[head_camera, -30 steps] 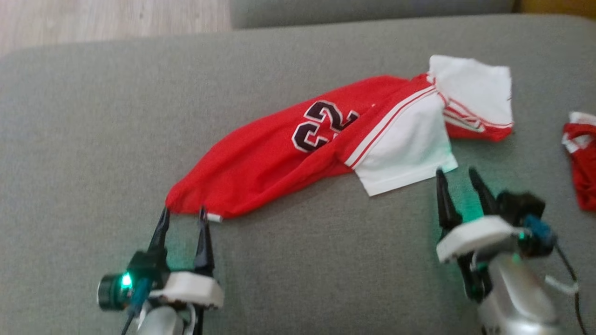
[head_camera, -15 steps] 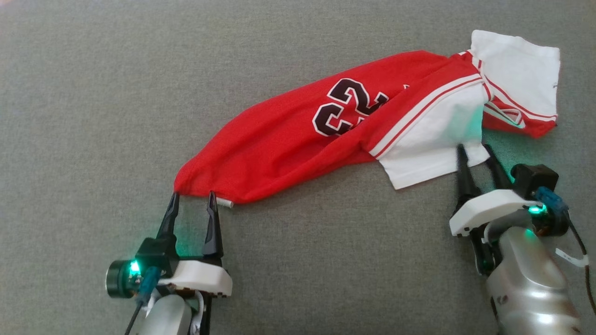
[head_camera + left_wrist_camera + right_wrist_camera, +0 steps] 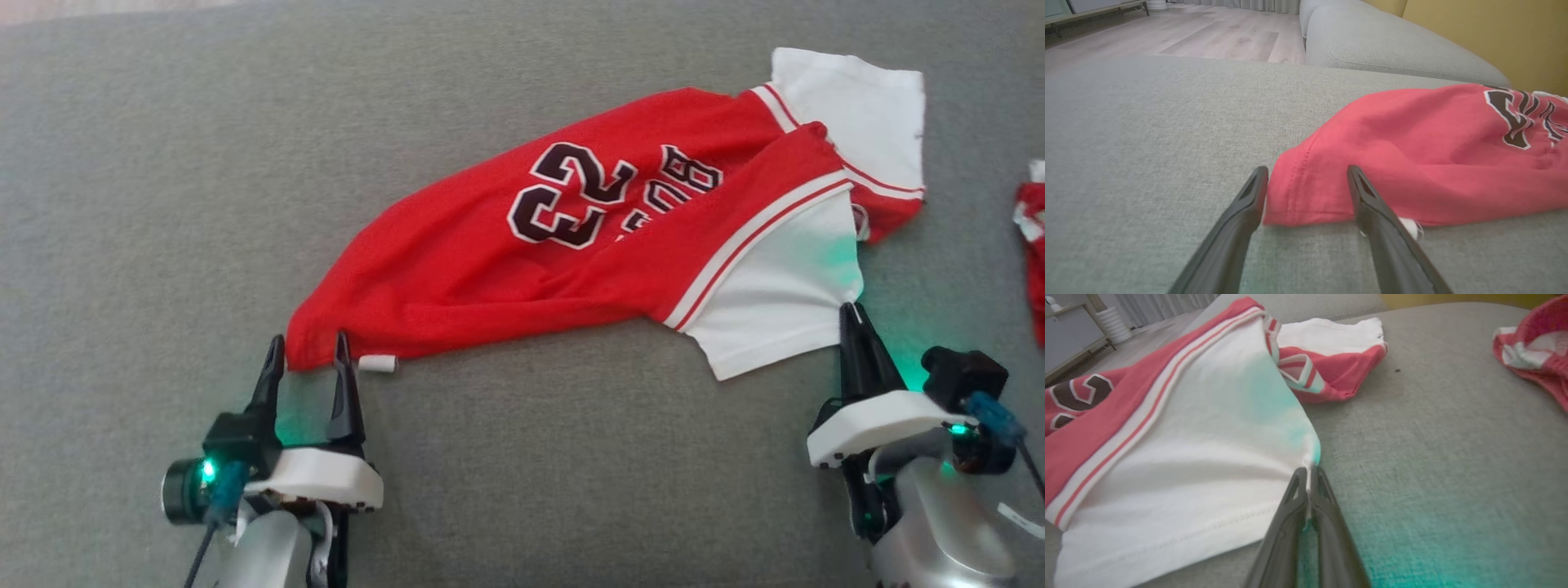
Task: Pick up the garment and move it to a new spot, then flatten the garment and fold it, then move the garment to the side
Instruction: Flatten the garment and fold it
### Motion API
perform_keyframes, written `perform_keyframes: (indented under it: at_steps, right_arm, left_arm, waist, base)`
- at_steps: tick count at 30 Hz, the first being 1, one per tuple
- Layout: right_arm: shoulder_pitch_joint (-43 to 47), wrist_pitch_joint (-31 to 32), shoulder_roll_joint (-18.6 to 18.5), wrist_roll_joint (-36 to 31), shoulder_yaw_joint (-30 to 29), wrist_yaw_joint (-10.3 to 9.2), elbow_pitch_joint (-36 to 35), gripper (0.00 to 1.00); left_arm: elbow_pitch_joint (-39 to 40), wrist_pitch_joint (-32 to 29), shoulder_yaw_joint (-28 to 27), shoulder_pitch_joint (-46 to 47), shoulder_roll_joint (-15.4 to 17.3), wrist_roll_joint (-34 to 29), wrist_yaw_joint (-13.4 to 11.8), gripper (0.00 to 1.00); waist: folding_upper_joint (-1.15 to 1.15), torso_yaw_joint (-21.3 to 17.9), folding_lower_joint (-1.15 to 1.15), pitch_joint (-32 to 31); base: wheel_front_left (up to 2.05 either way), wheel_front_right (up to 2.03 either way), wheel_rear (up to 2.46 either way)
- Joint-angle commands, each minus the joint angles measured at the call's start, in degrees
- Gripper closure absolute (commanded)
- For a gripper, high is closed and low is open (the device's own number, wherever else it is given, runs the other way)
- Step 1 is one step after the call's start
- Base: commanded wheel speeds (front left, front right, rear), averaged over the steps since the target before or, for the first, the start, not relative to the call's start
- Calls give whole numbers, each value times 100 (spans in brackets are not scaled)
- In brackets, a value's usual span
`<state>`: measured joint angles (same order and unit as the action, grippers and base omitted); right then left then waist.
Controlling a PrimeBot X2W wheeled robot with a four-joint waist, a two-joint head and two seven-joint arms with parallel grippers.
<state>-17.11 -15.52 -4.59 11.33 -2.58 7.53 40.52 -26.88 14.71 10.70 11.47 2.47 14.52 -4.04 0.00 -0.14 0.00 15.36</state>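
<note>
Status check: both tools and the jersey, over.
Right tool shut on white sleeve corner of jersey. Left tool open around red hem corner. Second red garment lies off right, apart.

1. The garment (image 3: 457,278) was soft, matt red cloth with a fine stitched hem; its white sleeve (image 3: 1188,457) looked smooth, edged in ribbed knit trim (image 3: 1133,416).
2. The sofa cushion (image 3: 571,474) beneath it was grey woven upholstery, coarse-grained and matt.
3. The fingers (image 3: 347,400) of both arms were dark matt plastic, set in smooth white moulded housings (image 3: 326,486); the forearm (image 3: 939,531) behind shone silver and glossy.
4. The floor (image 3: 1208,36) beyond was pale wood-look planking with a dull sheen.
5. A second red-and-white cloth piece (image 3: 1033,245) looked equally matt.
</note>
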Motion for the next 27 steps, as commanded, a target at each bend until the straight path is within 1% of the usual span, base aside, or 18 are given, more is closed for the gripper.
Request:
perform_keyframes:
  at_steps: [1,9,13,14,15,16,19,23,27]
  right_arm:
    - [152,52,-87,65,153,-4,-126,100]
    - [138,52,-87,141,207,-4,-254,100]
    - [149,52,-82,153,188,-4,-319,100]
    - [153,52,-81,162,184,-4,-338,100]
    - [153,52,-81,175,178,-4,-372,100]
    - [153,52,-81,187,183,-4,-415,100]
    - [150,52,-60,292,181,-4,-610,100]
    - [77,52,-35,584,280,-4,-1109,100]
    - [-209,52,-189,948,444,-4,-1763,100]
  left_arm:
    - [30,29,-272,186,41,75,-23,0]
    - [-480,29,-240,229,41,299,-23,0]
    - [-600,29,-116,182,41,433,42,0]
    - [-635,29,-83,175,41,445,65,51]
    - [-657,29,-62,174,41,466,91,96]
    - [-653,29,-43,172,41,498,123,100]
    - [-438,29,-53,165,41,486,177,100]
    - [71,29,-217,179,41,410,306,100]
    - [624,29,-467,418,43,106,592,100]
  waist:
    - [0,-103,0,5]
    - [0,-221,0,-9]
    - [0,-221,0,-39]
    - [0,-214,0,-50]
    - [0,-205,0,-67]
    - [0,-196,0,-85]
    - [0,-172,0,-202]
    - [0,-173,0,-475]
    - [0,-192,0,-858]
  base:
    - [0,0,0]
    - [0,0,0]
    - [0,0,0]
    - [0,0,0]
    - [0,0,0]
    - [0,0,0]
    - [0,0,0]
    - [0,0,0]
    - [0,0,0]
